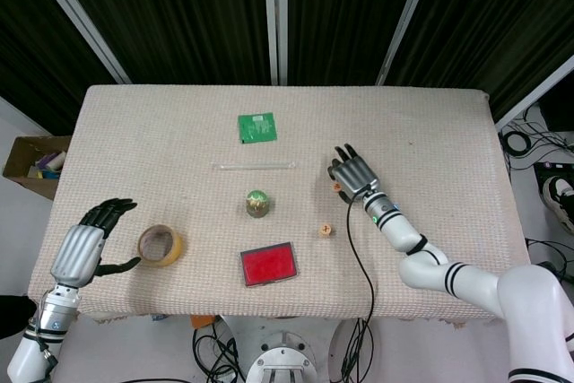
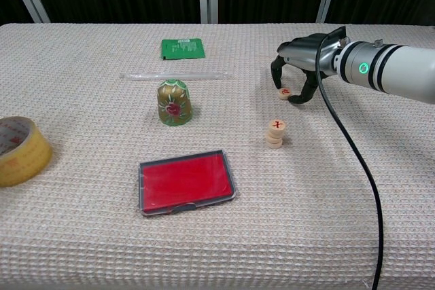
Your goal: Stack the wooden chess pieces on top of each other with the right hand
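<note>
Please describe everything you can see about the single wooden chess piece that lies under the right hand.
The single chess piece is a small, flat, round disc of pale wood with a red character on its top face. It lies flat on the beige woven tablecloth, behind the small stack of similar pieces and apart from it. The right hand arches over it, fingertips on either side; whether they touch it cannot be told.
</note>
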